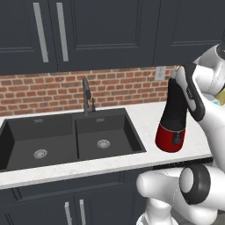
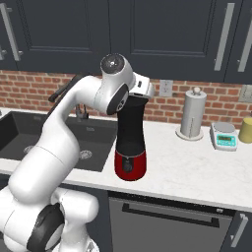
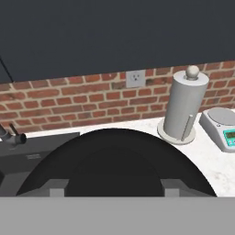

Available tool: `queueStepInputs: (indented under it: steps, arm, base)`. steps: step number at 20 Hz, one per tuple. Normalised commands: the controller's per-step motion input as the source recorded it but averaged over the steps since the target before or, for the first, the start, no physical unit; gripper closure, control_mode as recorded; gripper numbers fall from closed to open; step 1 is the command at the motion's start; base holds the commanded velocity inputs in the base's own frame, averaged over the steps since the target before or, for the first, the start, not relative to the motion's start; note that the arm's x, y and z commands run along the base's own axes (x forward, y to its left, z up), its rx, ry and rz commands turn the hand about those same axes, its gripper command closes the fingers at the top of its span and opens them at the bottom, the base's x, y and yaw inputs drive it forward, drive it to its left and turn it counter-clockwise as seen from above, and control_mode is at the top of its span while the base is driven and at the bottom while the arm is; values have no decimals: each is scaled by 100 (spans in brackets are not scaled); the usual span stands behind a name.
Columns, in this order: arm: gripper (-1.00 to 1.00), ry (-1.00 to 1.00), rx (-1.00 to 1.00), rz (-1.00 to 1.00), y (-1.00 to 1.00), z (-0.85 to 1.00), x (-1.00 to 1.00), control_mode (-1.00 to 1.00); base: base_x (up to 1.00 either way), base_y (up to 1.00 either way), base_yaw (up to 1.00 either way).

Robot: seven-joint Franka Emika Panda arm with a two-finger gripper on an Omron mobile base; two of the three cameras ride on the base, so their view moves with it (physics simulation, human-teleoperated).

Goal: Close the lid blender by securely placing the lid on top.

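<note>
The end effector point(image 3: 110, 193) is grasping the lid point(image 3: 114, 160), sitting just under it on top of the blender point(image 2: 130, 142) on the worktop point(image 2: 197, 167). I judge the placing step is ending; next it needs releasing and lifting straight up.

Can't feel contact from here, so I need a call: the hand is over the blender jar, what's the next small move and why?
Probably ease the hand straight down a touch, then release. In the hand view the gripper is shut on the lid, and the right base view puts the hand at the mouth of the blender. Whether the lid is fully seated cannot be told.
</note>
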Motion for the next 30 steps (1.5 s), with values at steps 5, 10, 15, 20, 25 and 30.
queueStepInputs:
  steps: [5,10,15,20,25,30]
  arm:
    - [100,0,0,0,0,-14,11,-100]
    - [100,0,0,0,0,-15,11,-100]
    - [100,-1,0,0,0,-17,9,-100]
    - [100,-2,0,0,5,-20,6,-100]
    - [100,-2,0,0,13,-24,6,-100]
    - [100,-2,0,0,17,-21,8,-100]
  base:
    - [0,0,0]
    - [0,0,0]
    - [0,0,0]
    - [0,0,0]
    - [0,0,0]
    - [0,0,0]
